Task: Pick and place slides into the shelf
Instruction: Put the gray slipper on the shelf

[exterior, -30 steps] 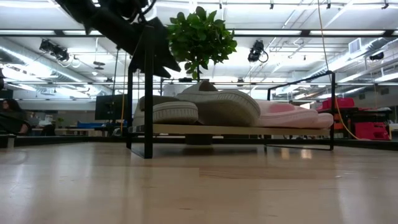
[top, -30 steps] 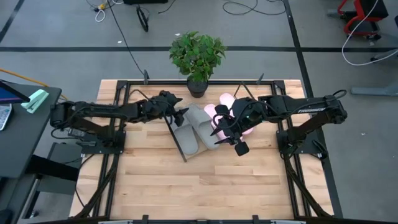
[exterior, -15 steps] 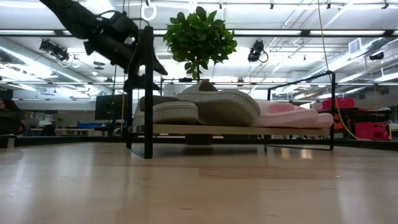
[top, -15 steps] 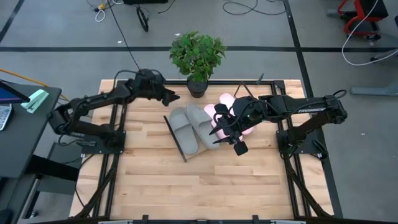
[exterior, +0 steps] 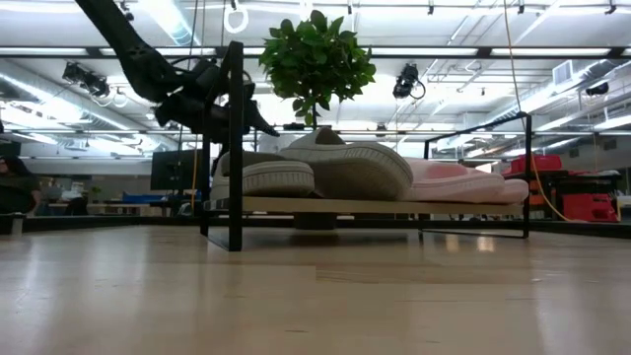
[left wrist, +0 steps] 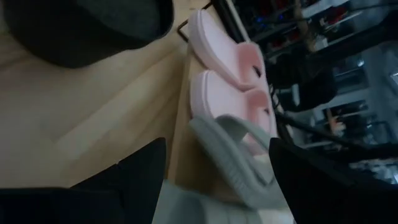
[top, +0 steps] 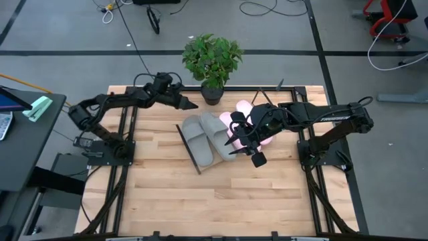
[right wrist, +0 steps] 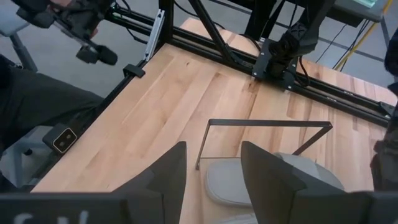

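Left gripper (top: 189,104), high view: hovers near the back of the tabletop (top: 167,194), beside the potted plant (top: 212,60); empty, fingers apart.
Right gripper (top: 235,137), high view: hangs over the pale pink slides (top: 242,114); fingers apart, grasping nothing.
Grey slides (top: 207,137), high view: both lie on the shelf (top: 189,150), side by side, left of the pink pair.
Low view: all four slides rest on the level shelf board (exterior: 394,206); grey pair (exterior: 315,170) in front, pink pair (exterior: 463,182) behind to the right.
Left wrist view: pink slides (left wrist: 233,81) and a grey slide (left wrist: 233,165) lie close together; own fingers (left wrist: 140,174) spread.
Right wrist view: grey slide (right wrist: 230,180) beside the black wire frame (right wrist: 267,127); fingers (right wrist: 168,174) spread.
Risk (judgement): right gripper sits low over the pink pair; a careless move could nudge a slide out of place.
Writing: none legible.
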`<state>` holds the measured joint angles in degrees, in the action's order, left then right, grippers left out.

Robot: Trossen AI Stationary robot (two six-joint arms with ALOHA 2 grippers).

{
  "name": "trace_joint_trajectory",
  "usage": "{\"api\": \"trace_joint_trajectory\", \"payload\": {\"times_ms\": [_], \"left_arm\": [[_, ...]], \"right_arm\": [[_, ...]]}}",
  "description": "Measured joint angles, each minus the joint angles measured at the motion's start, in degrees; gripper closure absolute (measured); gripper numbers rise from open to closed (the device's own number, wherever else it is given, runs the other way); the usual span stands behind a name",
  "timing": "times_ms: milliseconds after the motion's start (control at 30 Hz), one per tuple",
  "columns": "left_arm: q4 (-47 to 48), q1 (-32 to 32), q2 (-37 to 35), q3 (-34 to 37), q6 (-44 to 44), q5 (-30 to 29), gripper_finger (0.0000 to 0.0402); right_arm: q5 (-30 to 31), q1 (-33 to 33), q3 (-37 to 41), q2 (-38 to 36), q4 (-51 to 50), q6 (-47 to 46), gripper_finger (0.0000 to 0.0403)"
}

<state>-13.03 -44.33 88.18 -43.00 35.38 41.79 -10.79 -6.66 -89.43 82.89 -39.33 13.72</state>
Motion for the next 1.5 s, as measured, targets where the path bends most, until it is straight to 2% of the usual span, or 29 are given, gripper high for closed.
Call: {"api": "trace_joint_trajectory", "payload": {"times_ms": [200,867,1033,1367,1433,1500], "left_arm": [[-6.9,2.2,3.7,0.0,6.0,1.0,0.0111],[-10.1,5.7,7.6,0.0,5.1,-1.0,0.012],[-10.3,6.0,7.6,0.0,3.9,-3.1,0.0178],[-10.4,6.1,7.6,0.0,-1.8,-5.3,0.0367],[-10.3,6.3,7.6,0.0,-3.0,-5.8,0.0387],[-10.7,6.4,7.6,0.0,-3.5,-6.3,0.0385]], "right_arm": [[0.0,0.0,0.0,0.0,0.0,0.0,0.0245],[0.0,0.0,0.0,0.0,0.0,0.0,0.0245],[0.0,0.0,0.0,0.0,0.2,0.0,0.0245],[0.0,0.0,0.0,0.0,0.2,0.0,0.0245],[0.0,0.0,0.0,0.0,0.2,0.0,0.0245],[0.0,0.0,0.0,0.0,0.2,0.0,0.0245]]}}
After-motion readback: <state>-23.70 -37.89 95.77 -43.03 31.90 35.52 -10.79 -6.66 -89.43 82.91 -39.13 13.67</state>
